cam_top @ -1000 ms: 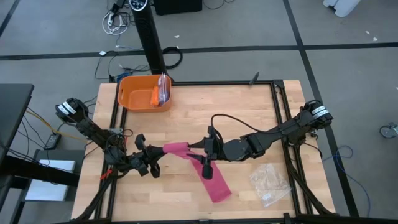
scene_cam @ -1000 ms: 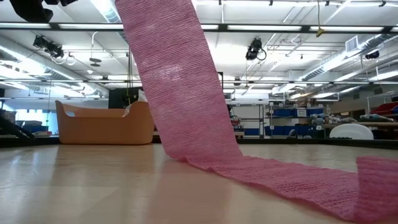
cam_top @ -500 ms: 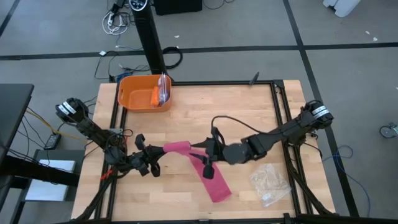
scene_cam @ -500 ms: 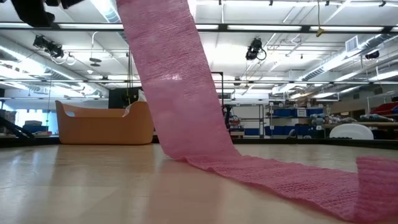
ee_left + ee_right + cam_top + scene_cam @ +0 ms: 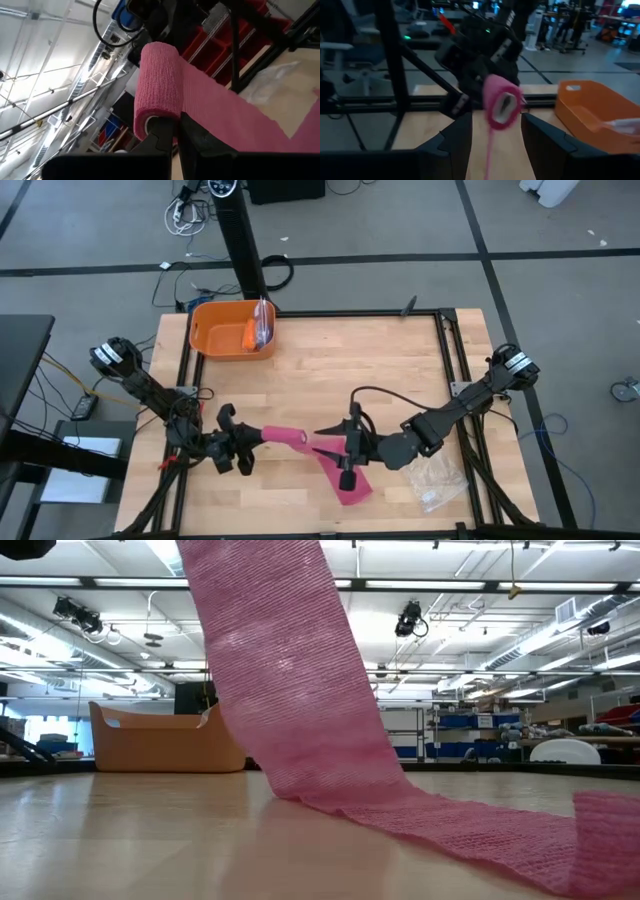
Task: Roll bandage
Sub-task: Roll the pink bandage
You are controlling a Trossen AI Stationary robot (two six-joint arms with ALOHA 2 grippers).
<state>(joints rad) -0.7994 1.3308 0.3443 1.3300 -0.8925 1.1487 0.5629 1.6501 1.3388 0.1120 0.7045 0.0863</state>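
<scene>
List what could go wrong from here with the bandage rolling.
1. The left gripper pinches only the end of the bandage roll, so it may slip out or the roll may unwind.
2. The right gripper stands at the strip, whose loose tail lies angled on the table, so further turns may wind on skewed.
3. That tail ends near the plastic bag, which could get dragged.
</scene>
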